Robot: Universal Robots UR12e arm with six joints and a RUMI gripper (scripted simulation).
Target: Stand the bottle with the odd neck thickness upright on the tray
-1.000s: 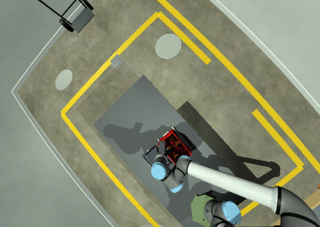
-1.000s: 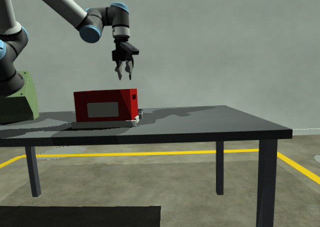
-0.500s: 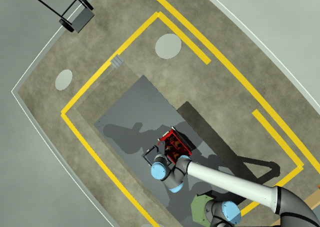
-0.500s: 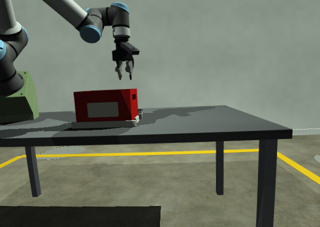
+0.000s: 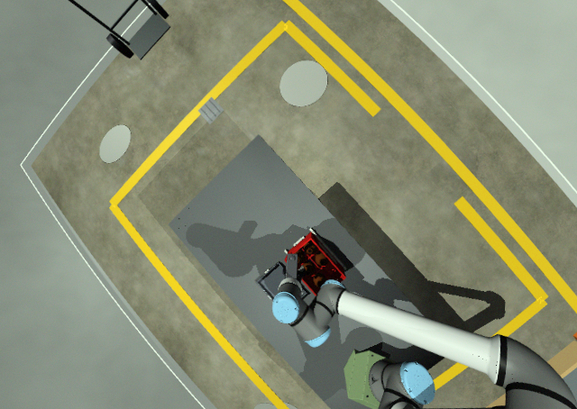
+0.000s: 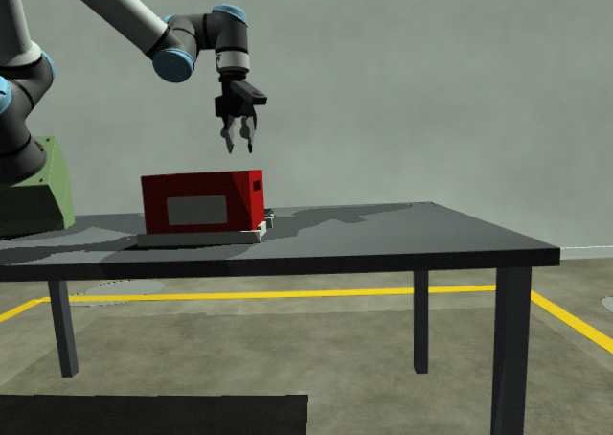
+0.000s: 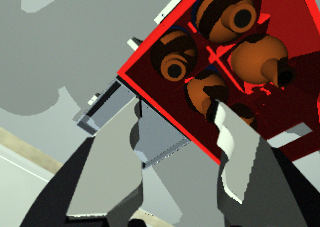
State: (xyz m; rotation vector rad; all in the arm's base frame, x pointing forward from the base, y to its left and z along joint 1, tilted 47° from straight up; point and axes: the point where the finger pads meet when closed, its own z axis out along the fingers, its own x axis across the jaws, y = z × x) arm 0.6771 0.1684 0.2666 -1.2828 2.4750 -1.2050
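Observation:
The red crate (image 5: 295,249) (image 6: 153,197) (image 7: 285,7) stands on the table with brown bottles upright in its cells. The wrist view shows their open mouths: one bottle (image 7: 175,54) at the near corner, one (image 7: 225,12) behind it, one (image 7: 260,57) to the right, one (image 7: 207,89) by the fingers, and a further one (image 7: 245,112) half hidden behind the right finger. The grey tray (image 5: 268,277) (image 6: 197,239) (image 7: 160,137) lies right beside the crate. My gripper (image 5: 292,267) (image 6: 238,148) (image 7: 176,99) is partly open and empty, hanging well above the crate's edge on the tray side.
The dark table (image 6: 396,237) extends far to the right of the crate. The arm's green base (image 5: 361,377) (image 6: 34,188) stands at the table's left end. A hand truck (image 5: 134,27) stands far off on the floor.

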